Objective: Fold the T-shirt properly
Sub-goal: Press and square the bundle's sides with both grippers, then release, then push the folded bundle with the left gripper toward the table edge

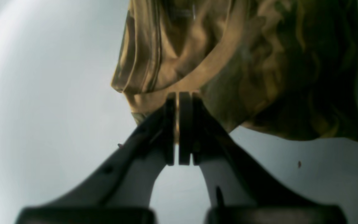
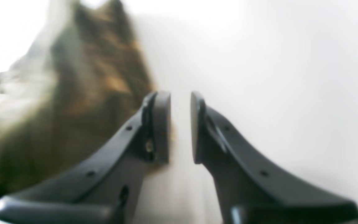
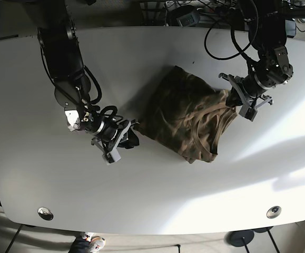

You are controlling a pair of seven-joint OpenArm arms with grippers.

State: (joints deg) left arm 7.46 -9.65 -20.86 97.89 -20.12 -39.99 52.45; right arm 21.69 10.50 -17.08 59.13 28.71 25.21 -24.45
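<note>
The olive-brown cotton T-shirt (image 3: 186, 116) lies crumpled mid-bench, its right edge pinched in the pressed-together jaws of the left gripper (image 1: 179, 124). The right gripper (image 2: 180, 124) has its jaws slightly spread, holding nothing, just beside the shirt's left edge. The white oval bench (image 3: 157, 195) lies bare on every side.

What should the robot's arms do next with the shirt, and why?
Probably the right gripper should close on the shirt's near edge. The left gripper is already shut on the collar side, but the right one is open beside the cloth, holding nothing. The shirt lies crumpled, so both arms likely need a grip to spread it.
</note>
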